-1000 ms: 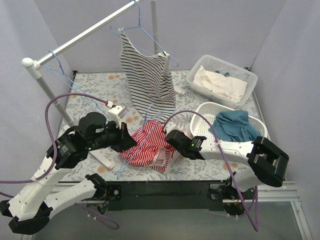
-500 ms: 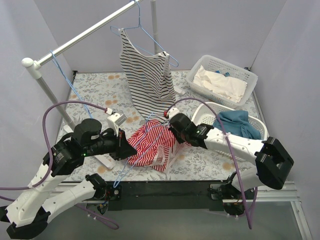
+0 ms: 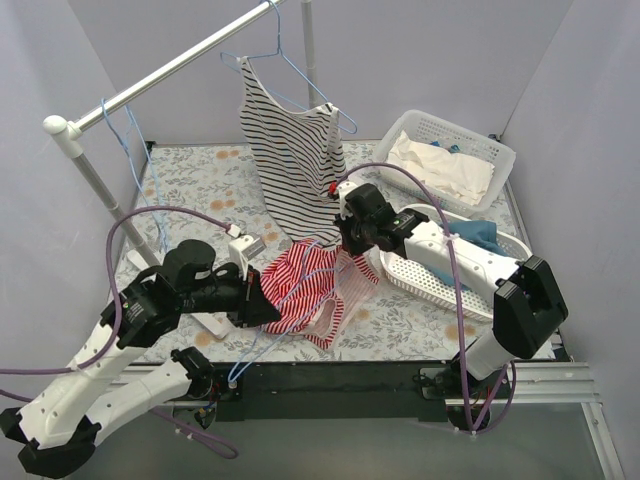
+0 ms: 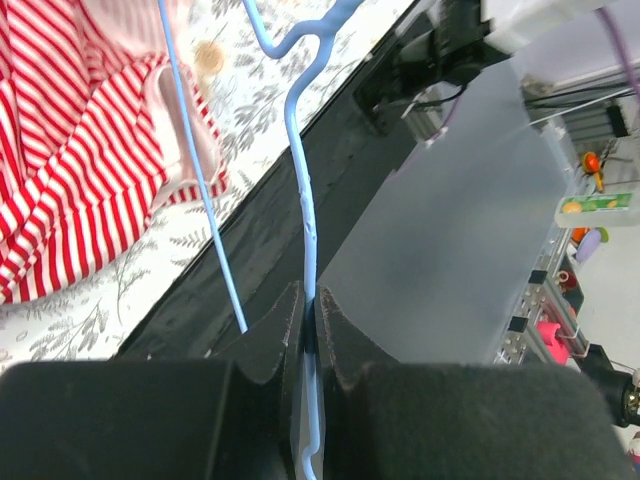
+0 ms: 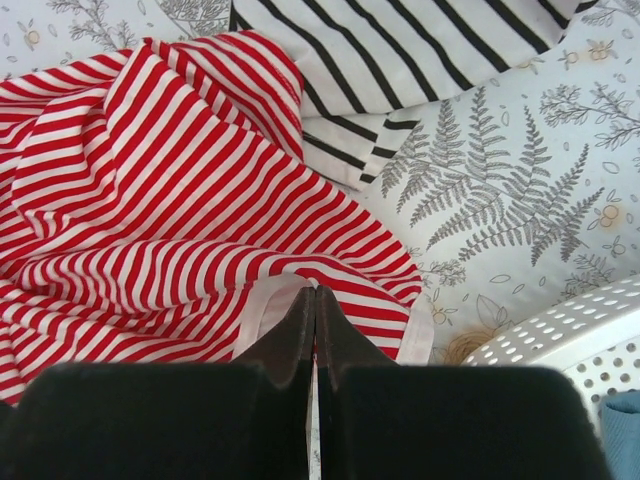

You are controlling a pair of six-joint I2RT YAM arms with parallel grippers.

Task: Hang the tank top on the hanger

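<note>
The left pincer (image 4: 310, 316) clamps the hanger (image 4: 303, 200); at its two o'clock, the right pincer (image 5: 315, 300) pinches the tank top (image 5: 150, 200).

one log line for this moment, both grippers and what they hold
left gripper shut on hanger | right gripper shut on tank top trim | tank top bunched on table, not hung yet

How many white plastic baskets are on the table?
2. The far basket stands at the back right, holding white cloth; the near basket sits in front of it, holding a blue-teal garment. None seems hidden.
</note>
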